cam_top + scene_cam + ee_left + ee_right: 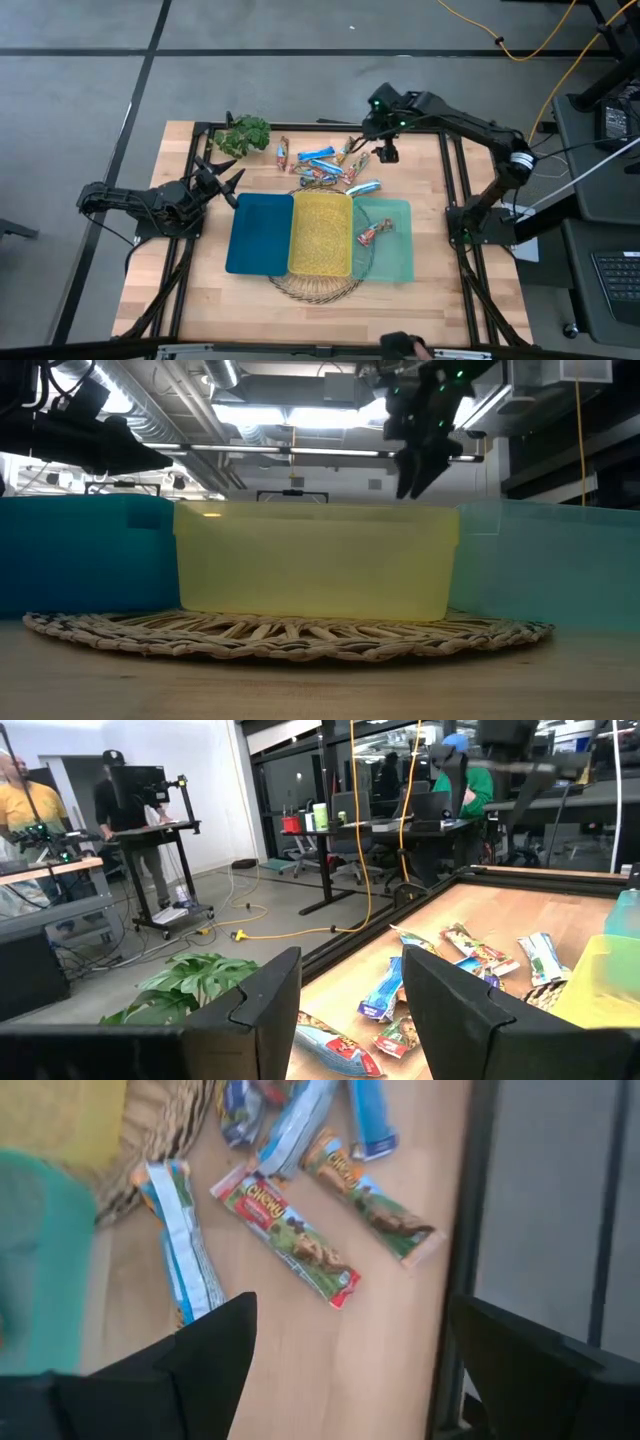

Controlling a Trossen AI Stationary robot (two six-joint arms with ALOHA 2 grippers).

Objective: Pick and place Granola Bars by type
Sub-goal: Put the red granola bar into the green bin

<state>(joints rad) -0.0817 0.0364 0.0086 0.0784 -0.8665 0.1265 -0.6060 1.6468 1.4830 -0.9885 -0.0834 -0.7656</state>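
3 bins sit side by side on a woven mat [315,287], near centre of the worktop [200,300]: blue bin [260,235], yellow bin [320,235], teal bin [395,245]. 1 red-wrapped bar [369,235] lies in the teal bin. Loose granola bars [325,165] are scattered just beyond the bins. Left end effector [228,180] waits at the left, partly open, empty, beside a leafy plant [243,134]. Farther back, right end effector [385,150] hangs above the bars, wide open, holding nothing.

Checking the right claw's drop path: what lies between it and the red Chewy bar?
Nothing: in the right wrist view, only bare wooden tabletop separates the open right claw from the red Chewy bar.
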